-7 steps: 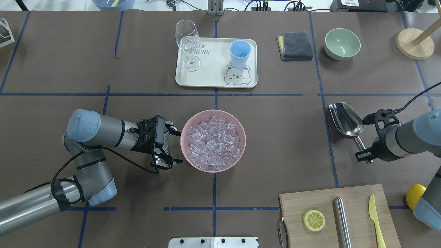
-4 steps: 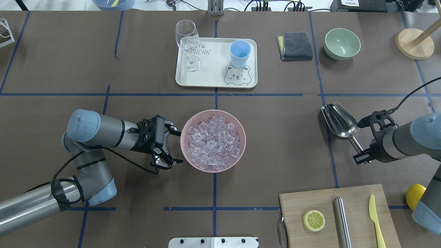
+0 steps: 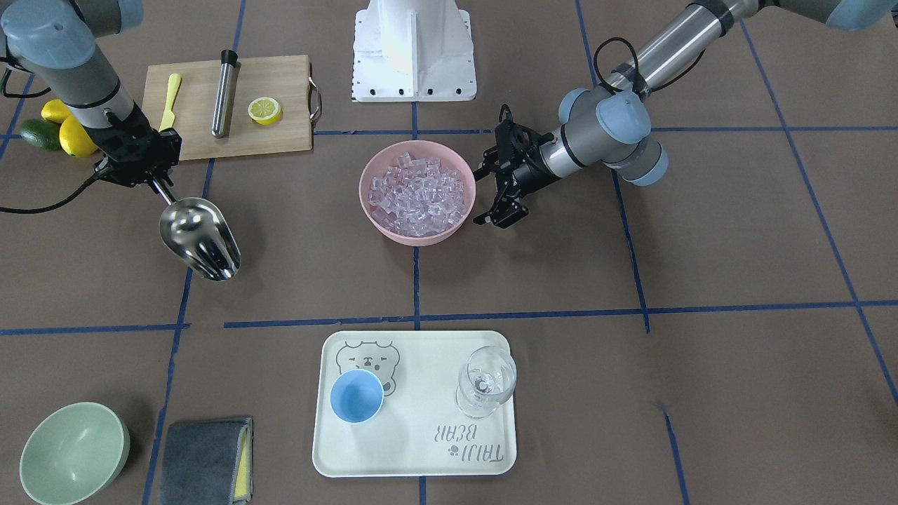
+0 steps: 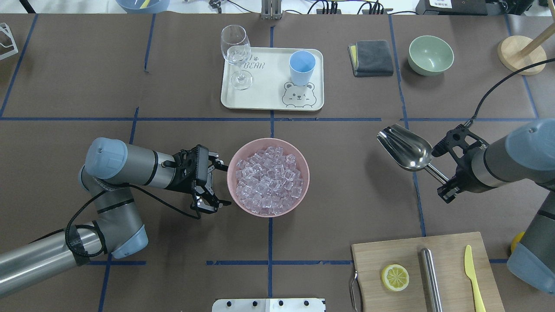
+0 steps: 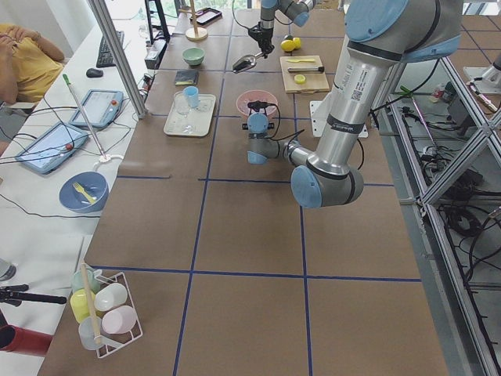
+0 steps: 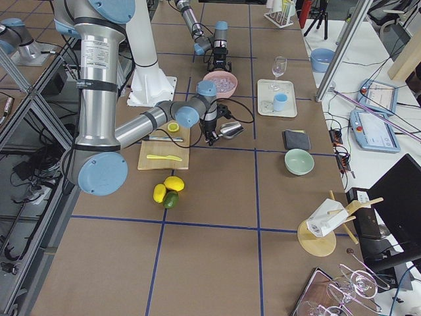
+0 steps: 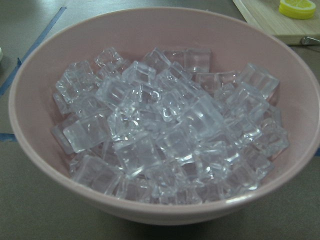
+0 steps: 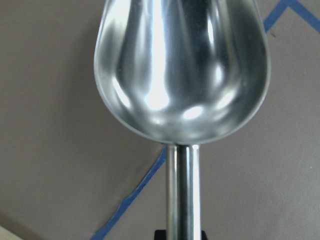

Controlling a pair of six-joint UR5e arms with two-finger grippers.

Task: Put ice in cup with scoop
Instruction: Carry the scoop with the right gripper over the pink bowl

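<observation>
The ice (image 4: 269,180) fills a pink bowl (image 4: 303,193) at the table's middle; it also shows close up in the left wrist view (image 7: 165,145). My left gripper (image 4: 223,185) is open and empty, just left of the bowl's rim, jaws facing it. My right gripper (image 4: 448,180) is shut on the handle of the steel scoop (image 4: 403,147) and holds it above the table, right of the bowl, trough empty (image 8: 182,70). The light-blue cup (image 4: 302,67) stands upright and empty on a cream tray (image 4: 269,97), far beyond the bowl.
A wine glass (image 4: 236,52) stands on the tray's left. A grey cloth (image 4: 370,57) and a green bowl (image 4: 430,55) lie at the back right. A cutting board (image 4: 451,251) with a lemon slice, a steel tube and a yellow knife is at the front right.
My right gripper has carried the scoop to the left, toward the bowl, and turned it more sideways. The left arm has not moved.
</observation>
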